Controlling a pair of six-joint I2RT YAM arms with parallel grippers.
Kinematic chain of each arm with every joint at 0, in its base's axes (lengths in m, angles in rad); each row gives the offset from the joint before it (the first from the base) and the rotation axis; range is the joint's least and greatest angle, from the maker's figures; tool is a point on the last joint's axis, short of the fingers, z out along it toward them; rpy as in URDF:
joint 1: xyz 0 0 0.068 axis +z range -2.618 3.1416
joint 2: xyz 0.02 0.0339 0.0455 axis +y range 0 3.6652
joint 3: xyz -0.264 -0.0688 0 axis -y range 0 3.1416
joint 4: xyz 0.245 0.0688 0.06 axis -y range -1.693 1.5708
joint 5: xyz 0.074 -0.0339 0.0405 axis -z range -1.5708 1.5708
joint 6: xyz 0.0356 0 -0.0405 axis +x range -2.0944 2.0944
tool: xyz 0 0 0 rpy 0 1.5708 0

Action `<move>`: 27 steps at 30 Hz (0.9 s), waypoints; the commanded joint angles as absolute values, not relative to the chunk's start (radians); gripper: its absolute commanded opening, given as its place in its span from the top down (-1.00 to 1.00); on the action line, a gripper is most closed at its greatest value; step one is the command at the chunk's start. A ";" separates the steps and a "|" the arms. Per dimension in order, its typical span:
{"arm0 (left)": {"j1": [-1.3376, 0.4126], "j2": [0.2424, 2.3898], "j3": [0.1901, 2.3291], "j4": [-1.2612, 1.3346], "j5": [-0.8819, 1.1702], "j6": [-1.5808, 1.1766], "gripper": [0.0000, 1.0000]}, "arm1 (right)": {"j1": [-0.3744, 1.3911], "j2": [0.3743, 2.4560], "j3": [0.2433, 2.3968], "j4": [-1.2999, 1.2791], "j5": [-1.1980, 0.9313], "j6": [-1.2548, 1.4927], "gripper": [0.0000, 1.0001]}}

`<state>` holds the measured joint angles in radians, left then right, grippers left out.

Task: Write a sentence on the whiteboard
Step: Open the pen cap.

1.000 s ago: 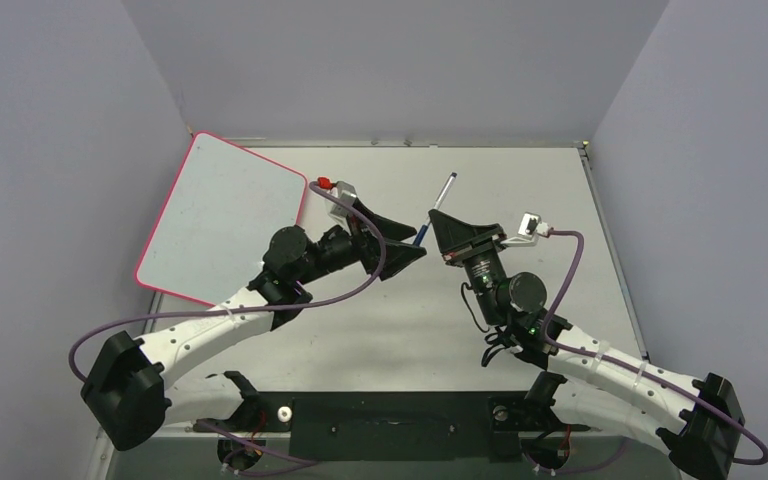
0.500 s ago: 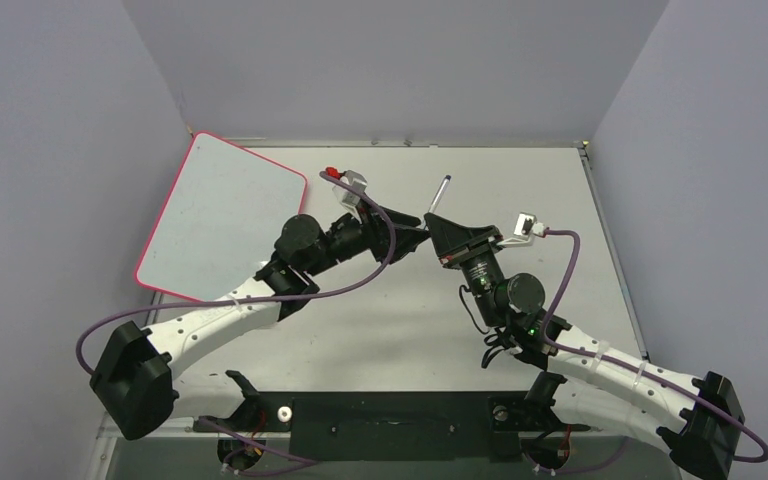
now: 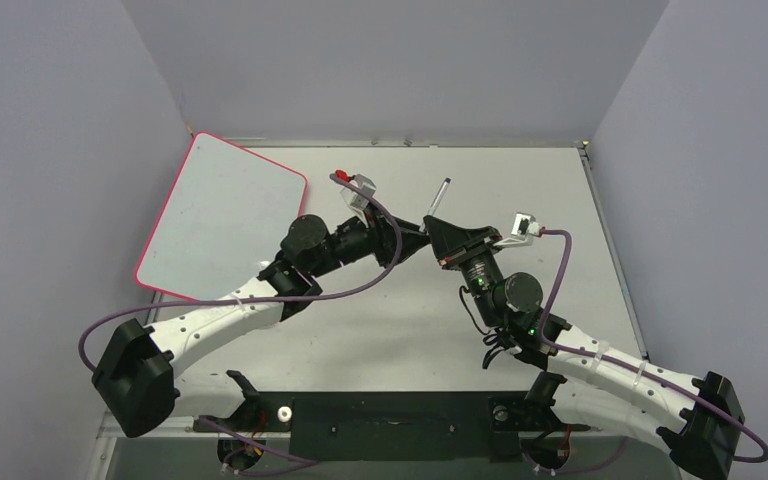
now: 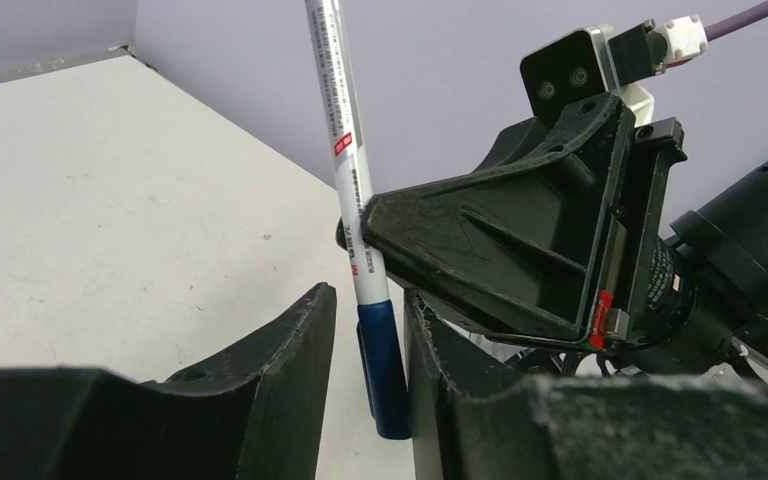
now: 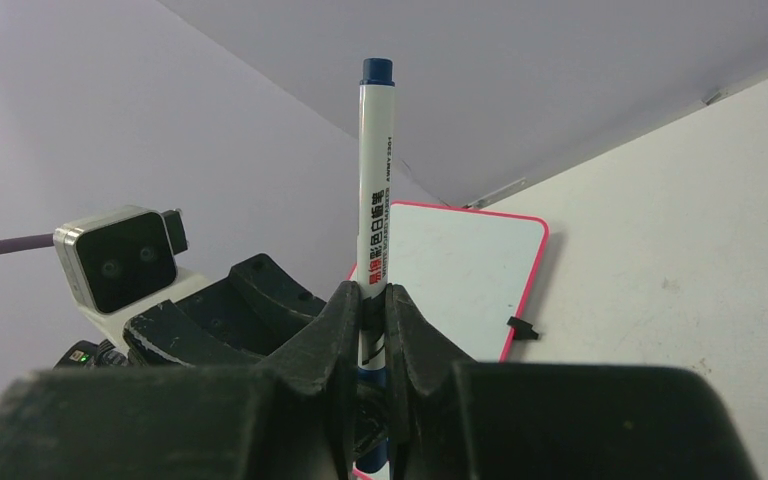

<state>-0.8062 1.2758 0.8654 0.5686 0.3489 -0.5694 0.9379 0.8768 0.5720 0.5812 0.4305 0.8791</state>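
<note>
The whiteboard (image 3: pixel 222 215), white with a pink rim, lies at the table's far left and also shows in the right wrist view (image 5: pixel 460 280). No sentence is in view on it. My right gripper (image 3: pixel 430 220) (image 5: pixel 367 290) is shut on a white marker (image 5: pixel 375 190) (image 3: pixel 442 192), holding it mid-table above the surface. The marker's blue cap (image 4: pixel 382 365) hangs between the fingers of my left gripper (image 4: pixel 370 300) (image 3: pixel 422 232). That cap rests against the right finger (image 4: pixel 430 340), with a gap to the left finger (image 4: pixel 305 340), so the left gripper stands narrowly open.
Purple-grey walls close the table on the left, back and right. A small black clip (image 5: pixel 523 327) sits at the board's edge. Both grippers meet tip to tip near the table's middle, cables trailing behind each wrist.
My left gripper has moved right to the marker and narrowed its jaws around the blue cap. The right gripper has kept its grip, shifting slightly.
</note>
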 commanded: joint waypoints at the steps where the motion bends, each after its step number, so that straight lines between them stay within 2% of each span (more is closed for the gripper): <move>1: -0.816 1.264 0.899 0.555 0.375 -0.547 0.46 | 0.945 0.861 0.621 0.627 0.442 0.859 1.00; 3: -0.819 1.263 0.898 0.550 0.387 -0.545 0.45 | 0.944 0.859 0.620 0.625 0.446 0.853 1.00; 6: -0.824 1.253 0.893 0.533 0.393 -0.542 0.23 | 0.944 0.852 0.624 0.619 0.460 0.833 1.00; 8: -0.825 1.246 0.885 0.531 0.388 -0.540 0.19 | 0.945 0.848 0.627 0.614 0.464 0.825 1.00; 14: -0.826 1.236 0.868 0.547 0.359 -0.536 0.34 | 0.944 0.849 0.622 0.613 0.454 0.832 1.00; 19: -0.827 1.248 0.889 0.543 0.365 -0.531 0.25 | 0.946 0.860 0.609 0.621 0.435 0.850 1.00; 27: -0.828 1.254 0.926 0.485 0.340 -0.493 0.25 | 0.946 0.848 0.596 0.618 0.424 0.851 1.00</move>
<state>-0.8238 1.2663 0.8669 0.5041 0.3660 -0.5323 0.9379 0.8619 0.5854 0.5777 0.4469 0.8478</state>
